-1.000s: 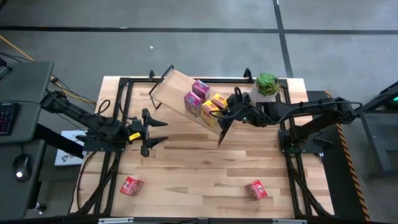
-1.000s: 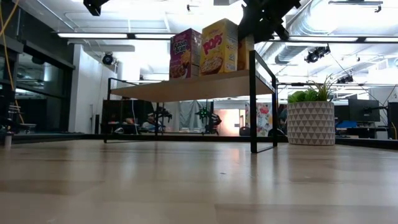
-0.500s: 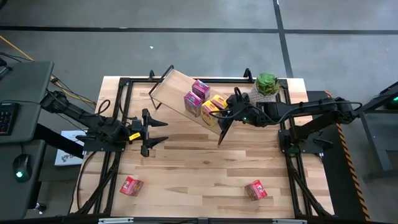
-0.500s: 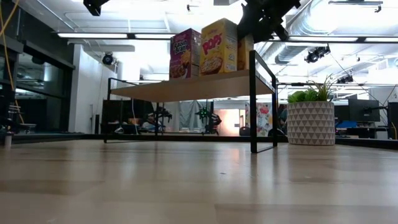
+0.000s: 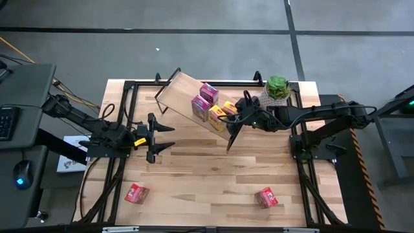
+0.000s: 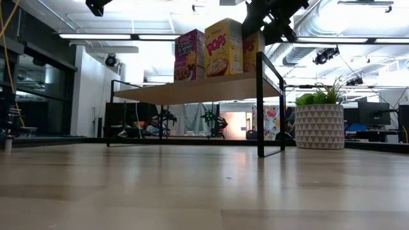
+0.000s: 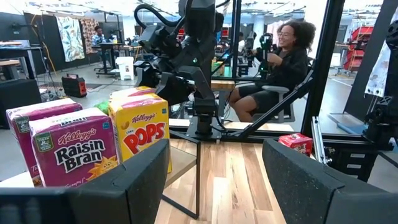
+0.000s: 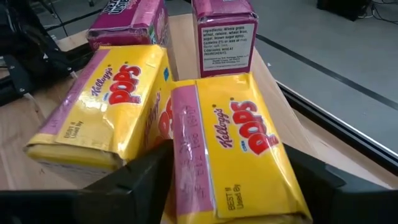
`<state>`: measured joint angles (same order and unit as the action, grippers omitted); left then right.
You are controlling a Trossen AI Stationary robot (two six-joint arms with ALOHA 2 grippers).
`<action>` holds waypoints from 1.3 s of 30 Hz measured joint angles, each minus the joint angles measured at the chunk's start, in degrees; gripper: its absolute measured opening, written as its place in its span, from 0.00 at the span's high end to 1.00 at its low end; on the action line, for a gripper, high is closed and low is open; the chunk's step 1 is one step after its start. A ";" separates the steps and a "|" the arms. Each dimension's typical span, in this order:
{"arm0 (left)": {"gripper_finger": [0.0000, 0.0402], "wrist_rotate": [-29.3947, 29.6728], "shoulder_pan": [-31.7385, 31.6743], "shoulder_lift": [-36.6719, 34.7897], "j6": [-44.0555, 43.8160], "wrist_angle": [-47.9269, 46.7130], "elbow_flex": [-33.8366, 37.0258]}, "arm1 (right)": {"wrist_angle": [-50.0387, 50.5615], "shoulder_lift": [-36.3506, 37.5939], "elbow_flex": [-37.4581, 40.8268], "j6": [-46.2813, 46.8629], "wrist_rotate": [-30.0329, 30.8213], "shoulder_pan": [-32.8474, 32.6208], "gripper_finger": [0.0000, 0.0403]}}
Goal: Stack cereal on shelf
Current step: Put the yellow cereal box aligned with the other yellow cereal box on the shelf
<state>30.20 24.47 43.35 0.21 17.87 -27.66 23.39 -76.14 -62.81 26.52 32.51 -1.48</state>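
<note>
The shelf (image 5: pixel 181 87) stands slantwise at the table's far side; its plank also shows in the low view (image 6: pixel 192 89). On it stand two magenta boxes (image 5: pixel 204 100) and two yellow Pops boxes. My right gripper (image 5: pixel 238 115) is at the shelf's right end, opening around the farther yellow box (image 8: pixel 230 149). The other yellow box (image 8: pixel 106 112) stands right beside it. Two red boxes (image 5: pixel 136 193) (image 5: pixel 266 197) lie on the table near the front edge. My left gripper (image 5: pixel 165 137) is open and empty above the table's left middle, and also shows in its wrist view (image 7: pixel 214 155). My right gripper is letting go of the yellow box between its two fingers, one on each long narrow side (image 8: pixel 180 171). The fingers come from the table's right, slanting down. The box (image 6: pixel 254 51) stands about upright at the shelf's right end, against the other yellow box.
A potted green plant (image 5: pixel 278 87) stands at the far right, close behind my right arm; it also shows in the low view (image 6: pixel 319 121). Black frame rails run along the table's edges. Bare tabletop lies between the shelf and the red boxes. A person sits beyond the table (image 7: pixel 280 68).
In the low view the yellow box in my right gripper now shows a little higher and wider behind the front yellow box. The front yellow box has tipped slightly toward the magenta boxes.
</note>
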 joint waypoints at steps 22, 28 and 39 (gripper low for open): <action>0.38 0.00 0.00 0.00 -0.07 -0.10 0.00 | 5.08 0.02 -4.55 -5.16 -2.85 -0.07 0.38; 0.38 0.00 0.01 0.00 -0.04 -0.09 0.00 | 5.08 0.02 -6.38 -6.74 -2.86 -0.07 0.38; 0.38 0.00 0.00 0.00 -0.02 -0.13 0.00 | 5.01 0.04 -7.74 -7.67 -2.58 -0.04 0.38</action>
<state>30.20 24.47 43.35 0.19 17.74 -27.66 28.40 -76.09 -70.54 18.86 29.93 -1.52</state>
